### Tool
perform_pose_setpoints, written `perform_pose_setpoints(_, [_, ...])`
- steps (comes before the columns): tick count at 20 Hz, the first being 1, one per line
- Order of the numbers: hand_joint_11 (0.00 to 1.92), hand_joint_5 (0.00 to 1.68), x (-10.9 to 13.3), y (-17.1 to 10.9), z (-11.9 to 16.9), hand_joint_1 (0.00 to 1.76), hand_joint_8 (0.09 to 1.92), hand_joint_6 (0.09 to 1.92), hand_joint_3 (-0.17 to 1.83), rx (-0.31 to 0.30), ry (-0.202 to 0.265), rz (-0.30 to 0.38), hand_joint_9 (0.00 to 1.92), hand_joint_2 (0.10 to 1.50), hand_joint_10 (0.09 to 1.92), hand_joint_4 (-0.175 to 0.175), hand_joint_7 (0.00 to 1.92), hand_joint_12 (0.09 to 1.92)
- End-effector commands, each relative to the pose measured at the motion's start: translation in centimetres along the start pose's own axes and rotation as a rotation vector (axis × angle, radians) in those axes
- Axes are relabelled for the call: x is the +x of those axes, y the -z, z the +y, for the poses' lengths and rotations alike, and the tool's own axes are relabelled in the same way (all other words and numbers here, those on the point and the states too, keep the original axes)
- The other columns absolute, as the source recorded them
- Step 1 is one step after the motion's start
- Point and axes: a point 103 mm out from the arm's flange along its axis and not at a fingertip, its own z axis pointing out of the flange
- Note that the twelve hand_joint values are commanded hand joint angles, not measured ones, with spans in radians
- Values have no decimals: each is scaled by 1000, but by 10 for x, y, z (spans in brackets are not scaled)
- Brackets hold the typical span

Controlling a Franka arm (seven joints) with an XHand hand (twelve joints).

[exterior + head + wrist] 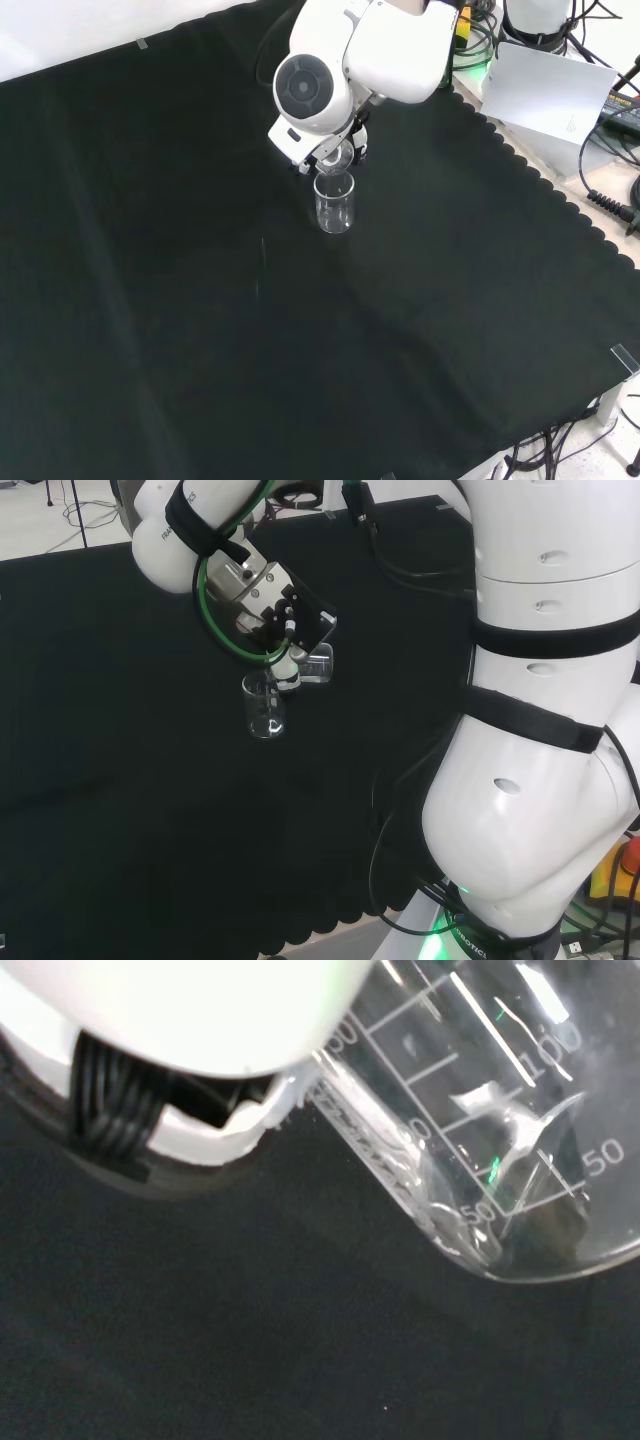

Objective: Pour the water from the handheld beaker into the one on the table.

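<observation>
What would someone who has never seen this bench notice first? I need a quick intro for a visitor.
Most striking is the robot hand above the middle of the black cloth, tipping a clear handheld beaker over a second clear beaker that stands upright on the cloth. In the head view the arm's big white links take up the right side. In the front view the standing beaker sits just below the arm's round grey cap.

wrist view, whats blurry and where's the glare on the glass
Wrist view: the white part of the hand is a washed-out blur, while the tilted beaker shows crisp graduation lines, white streaks of glare and a small green glint. Head view: green light reflects off the pale surface at the arm's base, and the standing beaker shows faint highlights against the black cloth.
</observation>
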Motion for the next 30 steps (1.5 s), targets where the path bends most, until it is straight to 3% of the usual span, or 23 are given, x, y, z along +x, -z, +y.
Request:
perform_pose_setpoints(1, [1451, 1403, 3, 4, 0, 1341, 472, 451, 945, 7, -5, -25, 1791, 433, 110, -140, 1536, 669])
perform_pose_setpoints(19, [1453, 1404, 11, 12, 2, 1341, 468, 450, 943, 61, -21, -84, 1789, 434, 110, -133, 1536, 670])
perform_pose_setpoints(30, [1454, 1405, -1, 3, 1, 1340, 467, 449, 942, 79, -23, -87, 1786, 435, 110, -129, 1536, 671])
